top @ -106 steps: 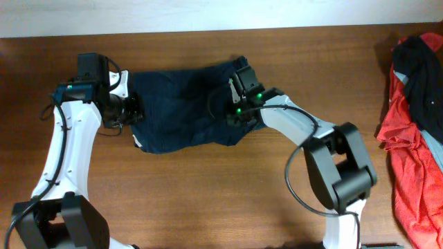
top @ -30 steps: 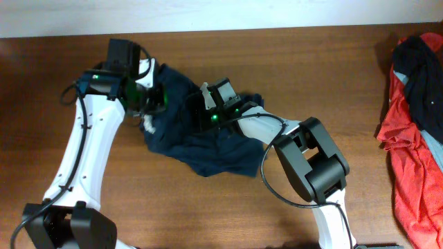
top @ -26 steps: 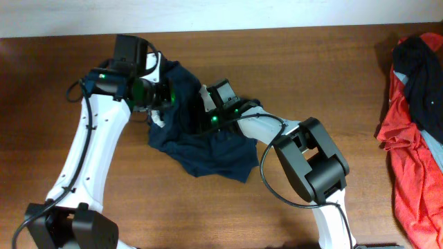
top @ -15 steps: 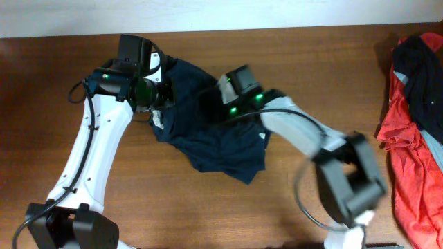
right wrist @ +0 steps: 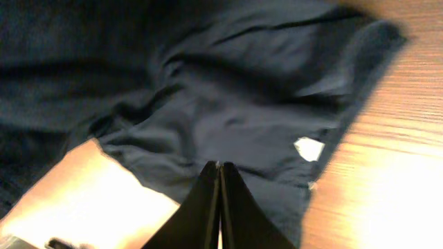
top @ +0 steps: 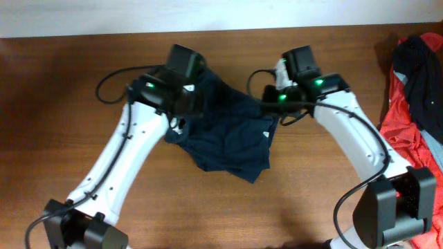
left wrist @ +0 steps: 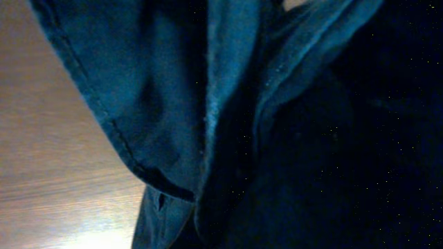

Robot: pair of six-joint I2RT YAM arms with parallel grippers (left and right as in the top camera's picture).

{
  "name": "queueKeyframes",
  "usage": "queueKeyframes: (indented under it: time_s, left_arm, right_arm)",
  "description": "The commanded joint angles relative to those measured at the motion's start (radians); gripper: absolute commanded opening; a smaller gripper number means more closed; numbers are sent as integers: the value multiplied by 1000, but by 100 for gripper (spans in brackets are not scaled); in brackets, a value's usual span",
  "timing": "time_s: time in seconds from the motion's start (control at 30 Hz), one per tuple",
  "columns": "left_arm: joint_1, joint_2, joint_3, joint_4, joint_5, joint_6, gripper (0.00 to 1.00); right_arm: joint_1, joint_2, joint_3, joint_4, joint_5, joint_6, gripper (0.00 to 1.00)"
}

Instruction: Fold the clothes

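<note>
The shorts (top: 228, 142) are plain dark navy with a small white label (top: 266, 134). The bench (top: 62, 104) is brown wood grain. The garment heap (top: 408, 138) is red, black and grey. The arms (top: 128, 155) are white.

Left arm (top: 124, 159) and right arm (top: 360, 135), seen from overhead, wear smooth white shells over long, slim links. Chunky black joint housings (top: 396, 207) sit near each base, and boxy black camera modules (top: 183, 61) cap the wrists. Small green indicator lights (top: 318, 83) glow on the dark wrist sections. Thin black cables (top: 114, 73) loop loosely beside the links. In the right wrist view, the right end effector (right wrist: 219, 169) shows two slim black fingers (right wrist: 239, 221) tapering to a point.
</note>
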Motion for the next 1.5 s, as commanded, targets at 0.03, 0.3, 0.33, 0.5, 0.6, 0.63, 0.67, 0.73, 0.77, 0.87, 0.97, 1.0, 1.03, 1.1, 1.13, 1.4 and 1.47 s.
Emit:
queueKeyframes:
  time_s: [0.03,0.3,0.33,0.5,0.6,0.63,0.67,0.73,0.77,0.87,0.97,1.0,1.03,1.1,1.13,1.4,1.47]
  left_arm:
    - [-100,-23,31,14,-277,-61,1]
    - [-167,-5,31,62,-296,-121,0]
    - [-173,6,31,66,-298,-125,0]
    - [-189,64,31,68,-294,-148,0]
    - [-189,87,31,68,-294,-162,1]
    - [-189,88,31,72,-294,-166,0]
    - [-189,90,31,76,-290,-165,0]
    - [-189,90,31,91,-279,-165,0]
    - [-189,90,31,98,-270,-166,1]
    - [-189,90,31,107,-248,-166,1]
    - [-189,90,31,113,-245,-166,1]
    - [-189,90,31,114,-245,-166,1]
    - [-189,90,31,118,-245,-166,0]
    - [-189,90,31,132,-236,-178,0]
    - [-189,90,31,153,-198,-190,1]
    - [-205,99,31,258,-31,-195,1]
    - [-222,119,31,262,-27,-195,1]
  right_arm:
    - [-86,3,3,-46,18,-14,4]
    - [-182,3,3,-111,22,-22,4]
    - [-190,4,3,-123,22,-36,4]
    - [-195,24,-24,-206,138,-47,4]
    - [-196,50,-78,-171,173,-46,4]
    - [-196,58,-102,-145,167,-44,4]
    - [-195,70,-127,-116,169,-43,4]
    - [-196,93,-173,-61,169,-35,4]
    - [-195,108,-196,-29,162,-36,4]
    - [-194,149,-248,73,90,-66,4]
    - [-195,184,-285,164,-1,-96,4]
    - [-195,188,-290,178,-11,-96,4]
    - [-194,198,-300,203,-23,-96,4]
    - [-195,209,-313,233,-48,-96,4]
    - [-194,217,-322,251,-70,-96,4]
    - [-195,280,-335,279,-140,-96,4]
    - [-194,282,-335,279,-142,-96,4]
